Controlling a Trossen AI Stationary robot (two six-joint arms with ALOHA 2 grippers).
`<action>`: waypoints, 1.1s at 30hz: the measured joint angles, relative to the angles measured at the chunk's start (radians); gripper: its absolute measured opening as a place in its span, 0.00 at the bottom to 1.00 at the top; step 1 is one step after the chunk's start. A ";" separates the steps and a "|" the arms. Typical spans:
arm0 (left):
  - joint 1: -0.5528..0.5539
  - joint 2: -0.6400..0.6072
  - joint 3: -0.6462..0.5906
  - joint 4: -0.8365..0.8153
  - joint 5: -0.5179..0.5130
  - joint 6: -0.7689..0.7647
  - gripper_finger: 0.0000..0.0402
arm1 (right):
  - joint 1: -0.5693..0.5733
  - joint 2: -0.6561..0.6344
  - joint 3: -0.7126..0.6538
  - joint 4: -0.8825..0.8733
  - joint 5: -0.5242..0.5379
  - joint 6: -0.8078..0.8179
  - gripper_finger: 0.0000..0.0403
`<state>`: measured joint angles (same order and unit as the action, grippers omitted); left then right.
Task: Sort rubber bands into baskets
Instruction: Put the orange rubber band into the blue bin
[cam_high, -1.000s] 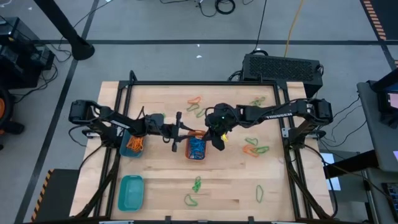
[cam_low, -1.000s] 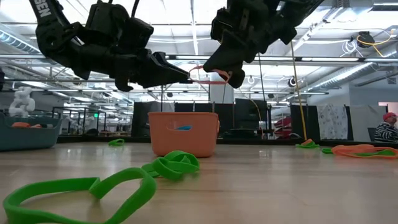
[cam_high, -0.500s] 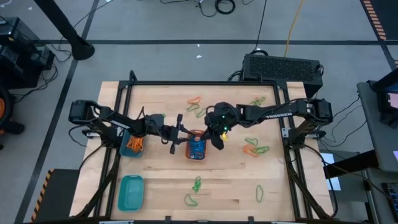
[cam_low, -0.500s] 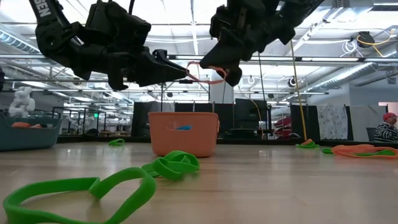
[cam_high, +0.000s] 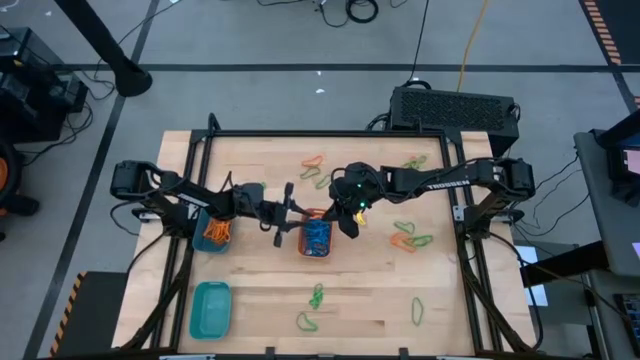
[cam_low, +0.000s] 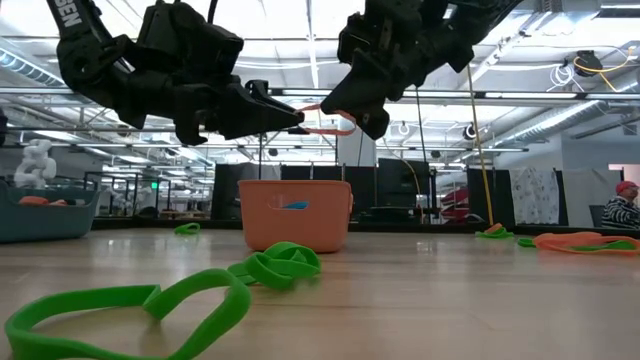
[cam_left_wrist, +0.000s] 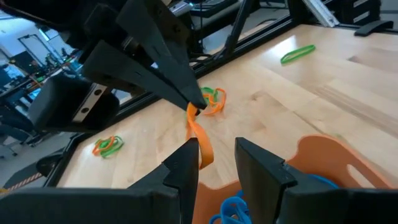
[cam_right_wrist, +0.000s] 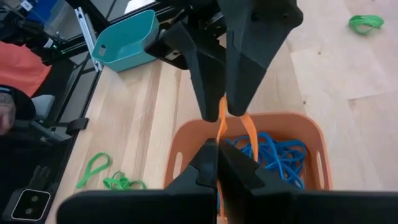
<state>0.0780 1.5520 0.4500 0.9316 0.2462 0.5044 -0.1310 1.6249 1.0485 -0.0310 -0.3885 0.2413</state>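
Wooden tabletop is sitting inside a dark metal frame, with an open workshop hall showing beyond it in the low view.

Both arms are meeting above the orange basket, which is standing near the table's middle and holding blue bands.

Right gripper is hovering over the basket with its fingers pressed fully together, pinching one end of an orange rubber band. Left gripper is reaching in from the other side; its fingers are standing slightly apart, and the same band's other end is lying at its tips. Low view is showing the band stretched level between the two grippers, above the basket's rim and clear of it. Whether the left fingers are actually clamping the band cannot be told.

Rectangular blue-teal basket is sitting under the left arm with orange bands inside. Teal rectangular basket is sitting at the table's near left corner.

Loose bands are lying around the table: a green band and another green loop near the front edge, a yellow-green one to the right, a mixed orange and green cluster beside the right arm, and more at the far side.
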 joint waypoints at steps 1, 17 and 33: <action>0.000 0.000 0.000 0.000 -0.008 0.000 0.28 | 0.000 0.000 0.000 0.001 0.000 0.000 0.00; 0.001 0.000 0.000 0.001 -0.063 -0.025 0.02 | 0.002 0.000 0.000 0.005 -0.001 -0.075 0.04; -0.051 -0.303 0.000 -0.497 -0.319 -0.230 0.01 | -0.074 0.000 -0.001 -0.194 0.004 -0.178 0.32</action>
<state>0.0268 1.2492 0.4501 0.4345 -0.0732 0.2747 -0.2048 1.6249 1.0473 -0.2250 -0.3844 0.0635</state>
